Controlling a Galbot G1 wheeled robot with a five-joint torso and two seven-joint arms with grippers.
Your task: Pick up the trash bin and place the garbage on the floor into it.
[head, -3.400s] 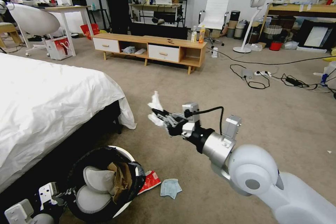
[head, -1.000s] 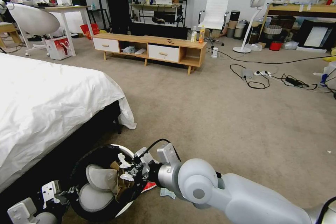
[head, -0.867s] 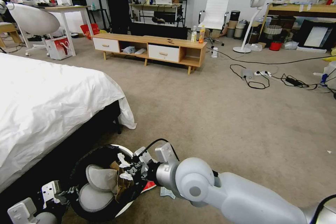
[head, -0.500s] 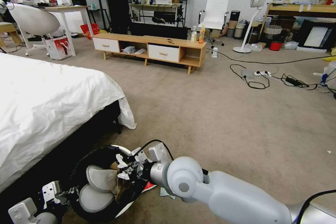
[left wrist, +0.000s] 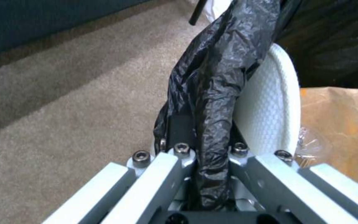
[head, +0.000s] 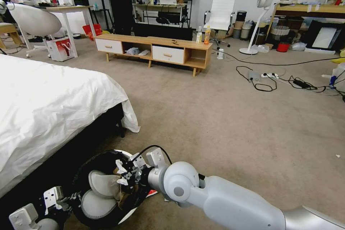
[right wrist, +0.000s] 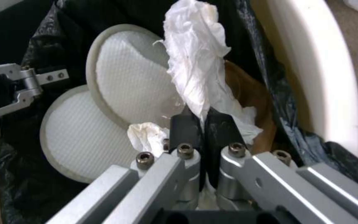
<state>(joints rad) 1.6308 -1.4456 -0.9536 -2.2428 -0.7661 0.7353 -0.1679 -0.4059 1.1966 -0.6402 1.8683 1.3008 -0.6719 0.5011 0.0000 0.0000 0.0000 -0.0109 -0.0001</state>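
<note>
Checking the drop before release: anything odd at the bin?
Nothing damaged or spilled. The bin is tilted, held at its bagged rim by the left gripper. The right gripper grips the tissue over the opening. A red wrapper lies on the carpet.

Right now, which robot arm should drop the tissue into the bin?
The right. Its end effector is shut on the white tissue wad right above the trash bin's opening. The left end effector is busy, clamped on the bin's bag-lined rim.
</note>
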